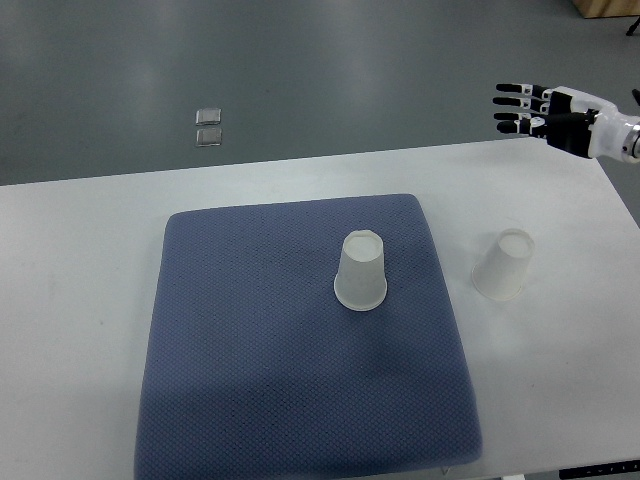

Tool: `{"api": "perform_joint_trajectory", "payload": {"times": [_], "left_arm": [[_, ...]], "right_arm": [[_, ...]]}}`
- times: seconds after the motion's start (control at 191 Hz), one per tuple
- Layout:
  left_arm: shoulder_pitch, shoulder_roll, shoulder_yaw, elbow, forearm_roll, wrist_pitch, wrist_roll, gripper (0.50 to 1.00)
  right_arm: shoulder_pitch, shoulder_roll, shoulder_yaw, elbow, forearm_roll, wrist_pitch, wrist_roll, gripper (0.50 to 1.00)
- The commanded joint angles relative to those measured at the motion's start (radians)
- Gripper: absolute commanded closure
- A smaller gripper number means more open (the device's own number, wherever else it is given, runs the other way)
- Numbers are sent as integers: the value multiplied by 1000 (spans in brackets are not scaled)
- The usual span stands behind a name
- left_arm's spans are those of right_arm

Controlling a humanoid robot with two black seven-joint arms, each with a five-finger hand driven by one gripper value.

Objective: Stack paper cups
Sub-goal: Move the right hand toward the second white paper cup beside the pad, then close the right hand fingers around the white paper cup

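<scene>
A white paper cup (361, 271) stands upside down on the blue mat (250, 340), right of its middle. A second white paper cup (503, 264) stands upside down on the white table, right of the mat. My right hand (522, 108) comes in from the right edge, above the table's far right corner. Its fingers are spread and hold nothing. It is well behind and above the second cup. My left arm does not show.
The white table (80, 280) carries the mat. Beyond its far edge is grey floor with two small clear squares (209, 128). A wooden thing (605, 7) shows at the top right corner.
</scene>
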Motion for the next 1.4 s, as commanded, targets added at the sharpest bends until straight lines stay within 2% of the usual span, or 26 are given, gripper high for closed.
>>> {"api": "perform_joint_trajectory", "payload": {"times": [0.0, 0.094, 0.262, 0.362, 0.43, 0.53, 0.598, 0.803, 0.913, 1.086, 1.395], "left_arm": [[0, 0, 1, 1, 0, 1, -1, 500], [0, 0, -1, -1, 0, 1, 0, 500], [0, 0, 1, -1, 0, 0, 0, 500], [0, 0, 1, -1, 0, 0, -1, 500], [0, 0, 1, -1, 0, 1, 0, 500], [0, 0, -1, 1, 0, 0, 0, 500], [0, 0, -1, -1, 0, 0, 0, 500], [0, 0, -1, -1, 0, 0, 0, 500], [0, 0, -1, 1, 0, 0, -1, 500], [0, 0, -1, -1, 0, 0, 0, 500], [0, 0, 1, -1, 0, 0, 0, 500]], "right_arm": [[22, -37, -1, 12, -193, 0, 48, 576], [33, -64, -1, 58, -371, 0, 93, 579], [33, -121, -2, 182, -720, 0, 229, 579], [21, -173, -10, 322, -888, 0, 298, 579], [-2, -219, -28, 405, -942, 0, 325, 579], [-30, -280, -80, 536, -979, -65, 335, 579], [-39, -299, -123, 587, -1008, -111, 341, 579], [-41, -293, -245, 587, -1062, -284, 331, 579], [-44, -285, -281, 576, -1057, -348, 309, 579], [-53, -279, -301, 567, -1054, -373, 300, 579], [-90, -198, -301, 509, -1051, -381, 295, 581]]}}
